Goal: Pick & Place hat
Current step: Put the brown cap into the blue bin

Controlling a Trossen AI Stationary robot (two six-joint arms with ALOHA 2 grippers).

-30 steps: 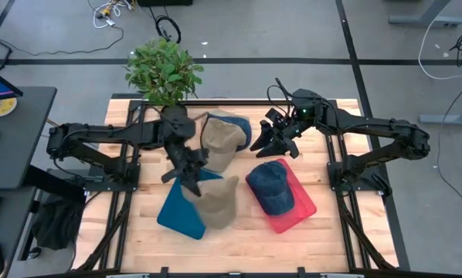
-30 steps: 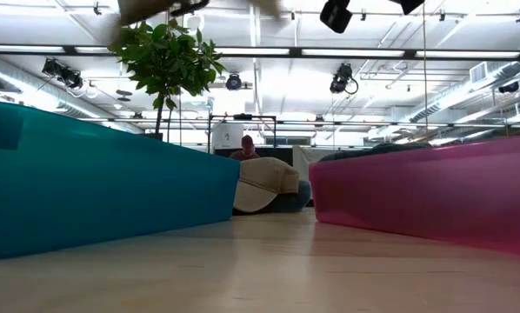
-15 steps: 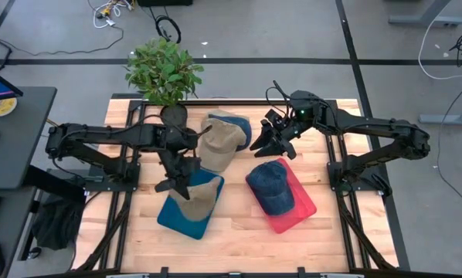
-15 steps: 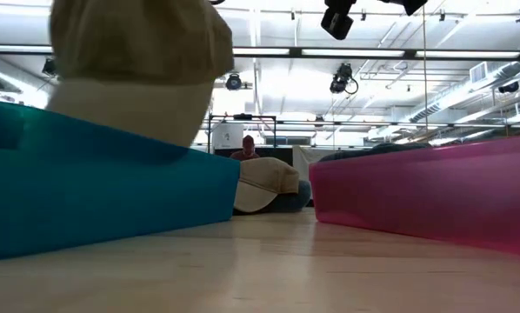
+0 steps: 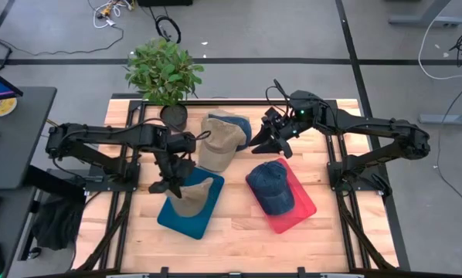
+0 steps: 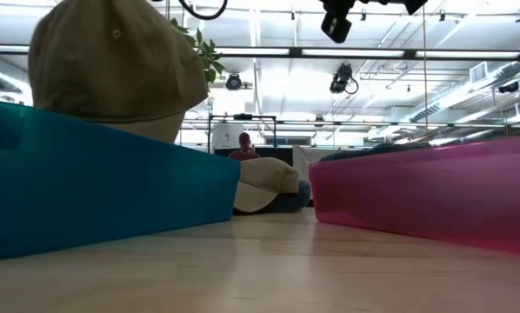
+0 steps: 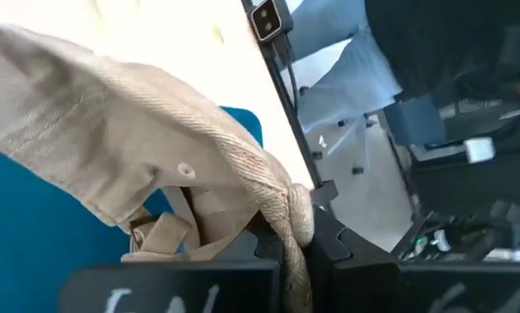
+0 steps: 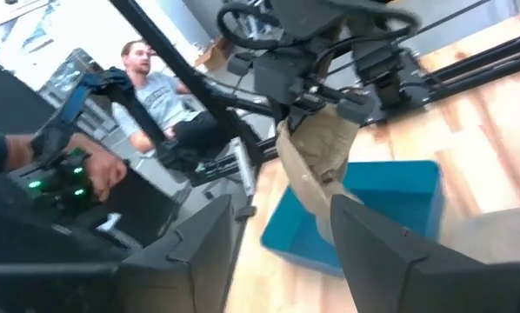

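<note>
Lowered since a moment ago, the tan cap (image 5: 191, 196) now hangs over the teal bin (image 5: 204, 218), left hand (image 5: 171, 181) still pinching it, so release looks next; right hand (image 5: 266, 141) hovers spread.

On the wooden tabletop (image 5: 239, 232), a teal plastic tray (image 5: 186, 218) lies left of a pink plastic tray (image 5: 300, 207). A tan cloth cap (image 5: 191, 196) hangs above the teal tray, a dark blue denim cap (image 5: 271, 185) sits on the pink one. Behind them, a second tan cap (image 5: 219, 140) overlaps another blue cap (image 5: 239, 126), beside a potted green plant (image 5: 163, 73).
</note>
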